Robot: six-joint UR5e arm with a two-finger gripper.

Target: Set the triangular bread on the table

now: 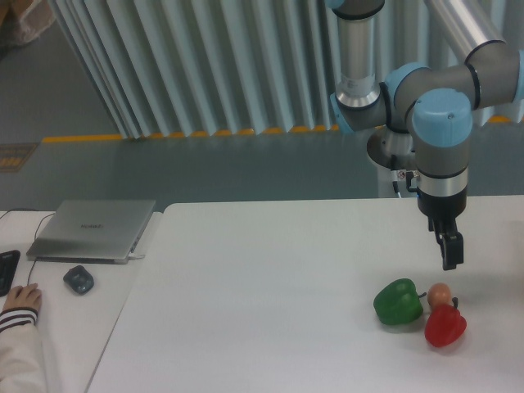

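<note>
The UR5e arm's gripper (449, 250) hangs fingers-down above the right part of the table (270, 286). Its dark fingers show edge-on as one narrow shape, so whether they are spread or closed cannot be told; nothing is visibly held between them.

Just below and slightly toward the front edge sits a tight cluster of three items near the table's right edge: a green bell pepper (399, 301) on the left, a red bell pepper (444, 325) nearest the front edge, and a small round orange-tan ball (440, 293) tucked between and behind them, close against both.

The triangular bread, the object of the task, is not visible anywhere on the white top, nor in the fingers; the ball under the fingers is round and small, not a wedge. Where the bread lies, which way it lies from the fingers, its long axis and where its tip points cannot be stated from this view.

Beyond the table's left edge, a lower desk (74, 319) carries a closed grey laptop (92, 231) and a dark mouse (79, 279), with a person's sleeved hand (20, 301) resting near the bottom left corner.
</note>
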